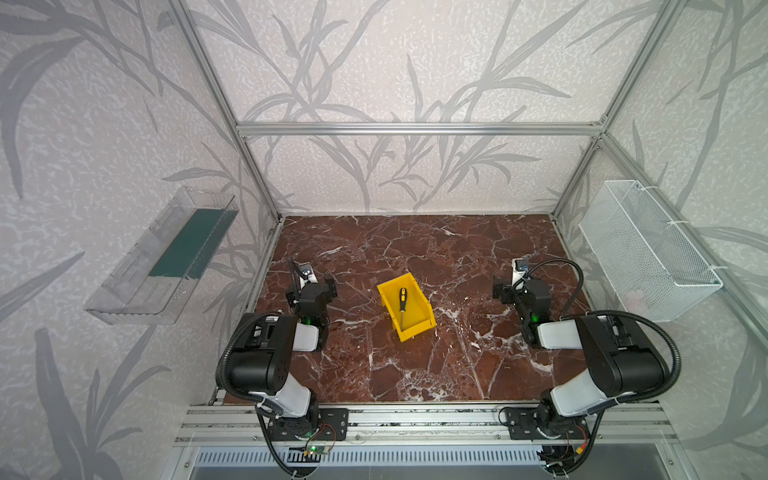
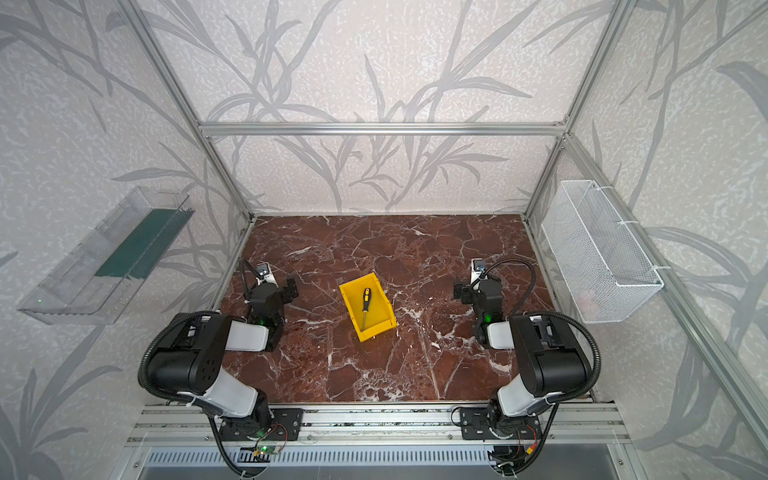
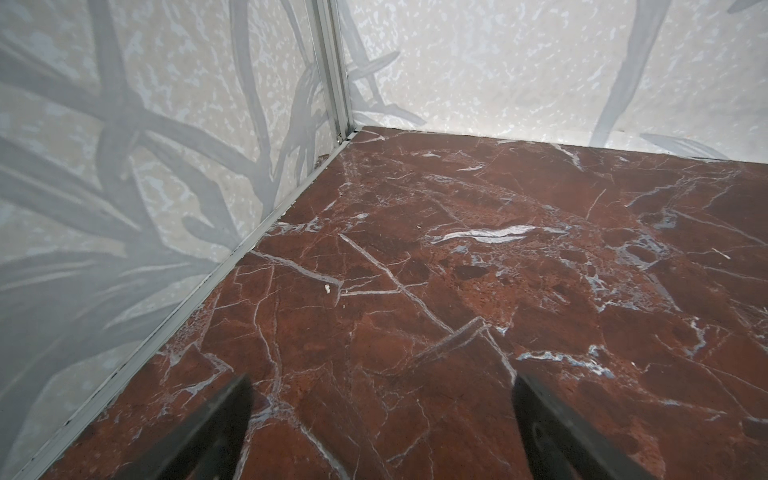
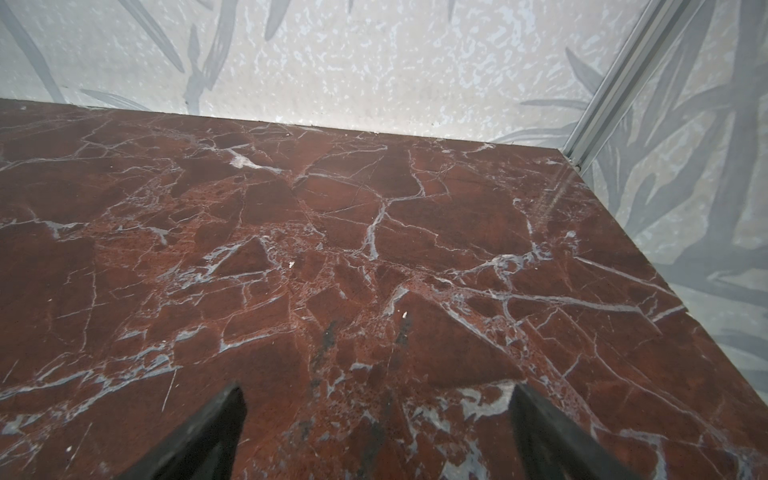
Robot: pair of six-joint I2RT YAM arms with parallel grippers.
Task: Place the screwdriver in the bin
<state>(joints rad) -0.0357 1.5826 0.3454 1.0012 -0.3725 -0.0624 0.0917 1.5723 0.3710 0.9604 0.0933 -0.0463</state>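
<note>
The screwdriver (image 1: pixel 402 305) (image 2: pixel 365 302), with a black-and-yellow handle and a thin silver shaft, lies lengthwise inside the yellow bin (image 1: pixel 417 309) (image 2: pixel 380 311) at the middle of the table in both top views. My left gripper (image 1: pixel 312 286) (image 2: pixel 270 289) rests well to the left of the bin, folded back near its base. Over bare marble its jaws stand wide apart, so this gripper (image 3: pixel 382 380) is open and empty. My right gripper (image 1: pixel 519 286) (image 2: pixel 478 286) sits well to the right of the bin. It (image 4: pixel 378 390) is also open with nothing between its fingers.
The table top (image 1: pixel 415 249) is dark red marble with white veins, walled on three sides. A clear plastic tray with a green base (image 1: pixel 166 257) hangs on the left wall. A white wire basket (image 1: pixel 648 249) hangs on the right wall.
</note>
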